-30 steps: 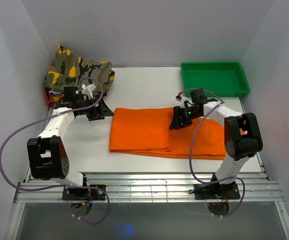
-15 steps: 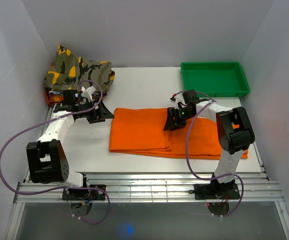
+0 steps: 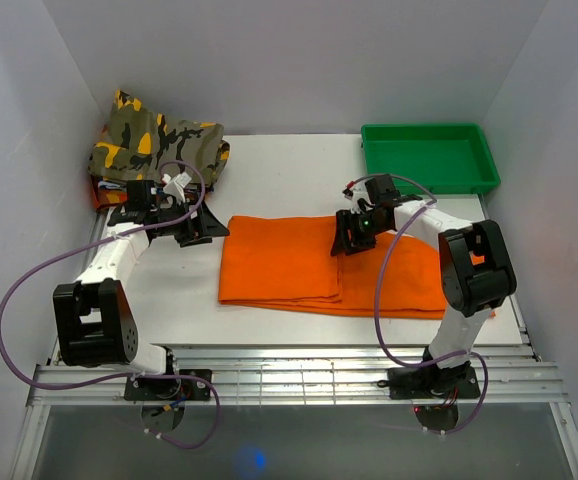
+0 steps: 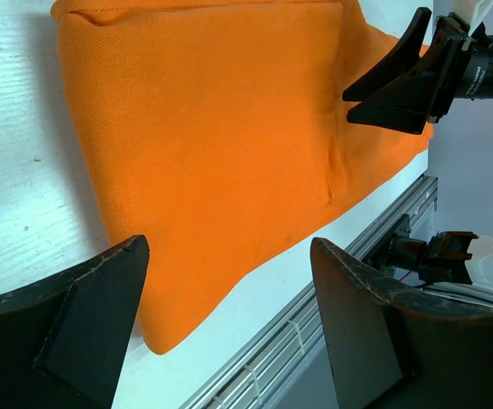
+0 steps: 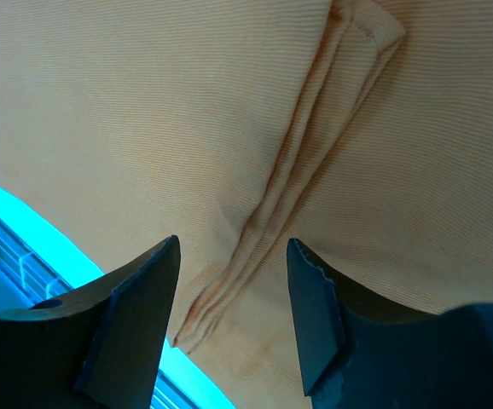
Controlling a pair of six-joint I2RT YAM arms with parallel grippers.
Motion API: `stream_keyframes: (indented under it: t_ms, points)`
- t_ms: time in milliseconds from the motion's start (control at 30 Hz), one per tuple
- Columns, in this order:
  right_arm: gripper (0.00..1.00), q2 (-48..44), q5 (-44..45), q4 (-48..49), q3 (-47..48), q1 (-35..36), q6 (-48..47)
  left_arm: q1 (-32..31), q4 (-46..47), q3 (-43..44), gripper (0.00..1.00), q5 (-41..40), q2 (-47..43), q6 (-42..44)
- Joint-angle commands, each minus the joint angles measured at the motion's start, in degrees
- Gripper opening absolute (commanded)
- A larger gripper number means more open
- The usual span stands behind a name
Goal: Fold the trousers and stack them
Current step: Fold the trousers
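the trousers are lying folded flat on the worktop, the right gripper hovering over their centre fold with jaws apart, gripping nothing. the left gripper is hanging just off their left edge, jaws spread wide. farther back, a green tray and a camouflage garment are sitting in opposite corners.

Your right gripper hangs over the folded bright-orange fabric trousers on the white table; your left gripper is just left of them, near the folded camouflage-patterned garment.
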Motion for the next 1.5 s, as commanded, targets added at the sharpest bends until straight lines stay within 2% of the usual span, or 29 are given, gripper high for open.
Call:
stream_keyframes:
  t_ms: [0,200,433,500,667,733,967,1133,1300,1467]
  points:
    - [0.59,0.9,0.38,-0.47,0.64,0.09,0.4,0.3,1.92,-0.24,0.87,1.82,-1.18,-0.43]
    - [0.57,5.38,-3.66,0.23,3.02,0.36,1.1,0.47,1.75,-0.15,0.87,1.47,-1.27,-0.34]
    - [0.52,6.18,-6.57,1.38,3.99,1.41,1.98,0.91,1.57,-0.85,0.87,1.47,-1.35,0.1]
    - [0.46,5.92,-6.66,1.38,3.9,1.5,2.24,1.17,1.57,-1.03,0.87,1.47,-1.44,0.1]
    - [0.15,3.38,-7.27,0.42,3.98,1.5,2.6,1.53,1.48,-1.55,0.87,0.68,-1.71,0.1]
    - [0.08,2.14,-7.71,-0.03,4.33,1.5,3.03,1.79,1.48,-1.73,0.87,0.33,-1.53,0.1]
    - [0.08,-5.06,-7.71,-1.96,1.63,0.53,3.21,1.97,1.39,-1.38,0.86,1.12,-1.27,0.71]
    - [0.08,-3.4,-6.66,-4.25,-1.81,-1.66,0.22,1.97,1.92,-1.12,0.83,2.7,-0.39,2.3]
    - [0.08,-0.24,-5.17,-3.98,-2.69,-1.84,-0.57,1.97,6.05,-3.04,0.68,8.05,0.05,1.42]
    - [0.08,1.52,-2.97,-3.81,-2.7,-2.02,-1.27,0.3,10.26,-4.63,0.56,10.17,1.19,-2.0]
